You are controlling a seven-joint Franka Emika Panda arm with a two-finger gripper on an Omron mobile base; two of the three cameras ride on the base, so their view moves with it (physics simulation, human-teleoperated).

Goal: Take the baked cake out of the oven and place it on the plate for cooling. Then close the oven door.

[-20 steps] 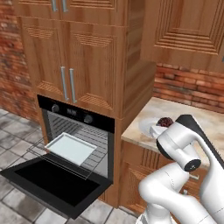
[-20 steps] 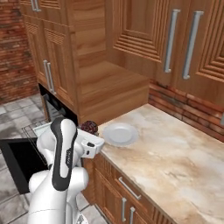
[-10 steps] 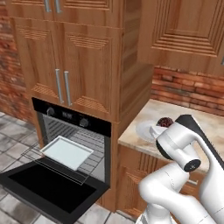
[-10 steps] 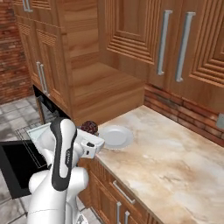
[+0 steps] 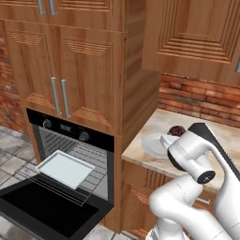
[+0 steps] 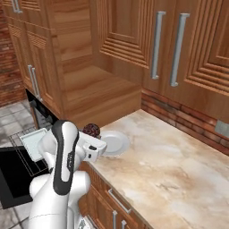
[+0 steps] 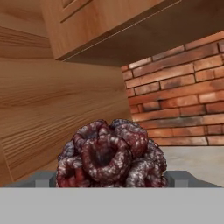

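Hand view: the gripper [image 7: 112,181], jaws spread wide, flanks the knobbly dark reddish-brown cake [image 7: 111,153], which sits between the grey fingertips [image 7: 43,178]. Left base view: the cake hangs above the round white plate [image 5: 152,145] on the beige marble counter [image 5: 225,136]. Farther left, the black oven [image 5: 70,159] gapes, its glossy door [image 5: 42,213] lowered beneath a pale square tray [image 5: 65,168].

one cake [image 7: 111,153], one plate [image 6: 114,142], one tray [image 5: 64,168], two oven knobs [image 5: 47,123]

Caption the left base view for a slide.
Oven door open, pale tray pulled out; cake at the white plate on the counter.
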